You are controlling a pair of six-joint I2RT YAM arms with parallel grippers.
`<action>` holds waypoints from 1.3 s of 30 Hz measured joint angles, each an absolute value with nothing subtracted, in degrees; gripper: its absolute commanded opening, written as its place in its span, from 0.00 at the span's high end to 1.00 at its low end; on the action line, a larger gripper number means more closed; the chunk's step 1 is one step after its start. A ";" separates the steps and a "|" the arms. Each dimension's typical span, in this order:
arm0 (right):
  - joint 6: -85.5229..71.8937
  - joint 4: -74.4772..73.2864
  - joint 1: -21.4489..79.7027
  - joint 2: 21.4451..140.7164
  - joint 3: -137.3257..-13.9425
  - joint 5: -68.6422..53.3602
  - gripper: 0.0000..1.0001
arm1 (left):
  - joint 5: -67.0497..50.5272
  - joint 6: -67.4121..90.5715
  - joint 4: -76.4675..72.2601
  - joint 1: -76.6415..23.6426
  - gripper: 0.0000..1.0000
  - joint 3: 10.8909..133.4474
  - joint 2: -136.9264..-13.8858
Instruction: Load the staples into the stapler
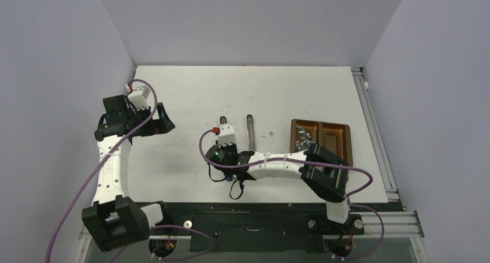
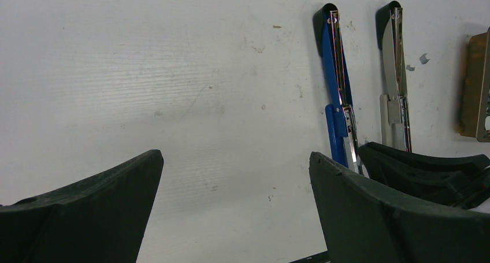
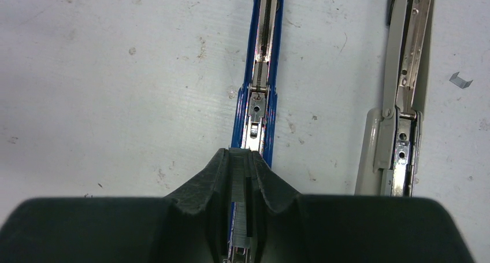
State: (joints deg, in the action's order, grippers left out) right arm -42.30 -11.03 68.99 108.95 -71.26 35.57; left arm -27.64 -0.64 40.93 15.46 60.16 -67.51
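A blue stapler (image 3: 264, 55) lies opened flat on the white table, its magazine channel facing up. My right gripper (image 3: 241, 153) is shut on a short silver staple strip (image 3: 238, 182) and holds it over the near part of that channel, in line with it. In the top view the right gripper (image 1: 223, 129) covers most of the blue stapler. More staples (image 1: 303, 139) lie piled in the left compartment of a brown tray (image 1: 341, 137). My left gripper (image 2: 235, 159) is open and empty, off to the left (image 1: 164, 121), with the blue stapler (image 2: 335, 72) to its right.
A second, grey stapler (image 3: 404, 72) lies opened flat just right of the blue one (image 1: 250, 133). Two loose staple (image 3: 460, 80) pieces lie on the table right of it. Enclosure walls stand on the left, back and right.
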 measured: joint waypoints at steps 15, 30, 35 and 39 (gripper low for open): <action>-42.83 -10.26 68.23 109.12 -69.84 35.55 0.91 | -27.62 -0.64 40.93 15.46 0.04 60.16 -67.51; -42.98 -10.20 68.20 109.27 -69.73 35.07 0.91 | -27.62 -0.64 40.93 15.46 0.04 60.16 -67.51; -43.18 -10.11 67.81 109.32 -69.73 34.63 0.91 | -27.62 -0.62 40.93 15.46 0.04 60.16 -67.51; -43.18 -10.02 67.53 109.32 -69.73 34.41 0.91 | -27.62 -0.64 40.93 15.46 0.04 60.16 -67.51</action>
State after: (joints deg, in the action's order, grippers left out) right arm -43.18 -10.02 67.53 109.32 -69.73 34.41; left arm -27.62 -0.64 40.93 15.46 60.16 -67.51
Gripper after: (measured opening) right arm 0.113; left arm 0.963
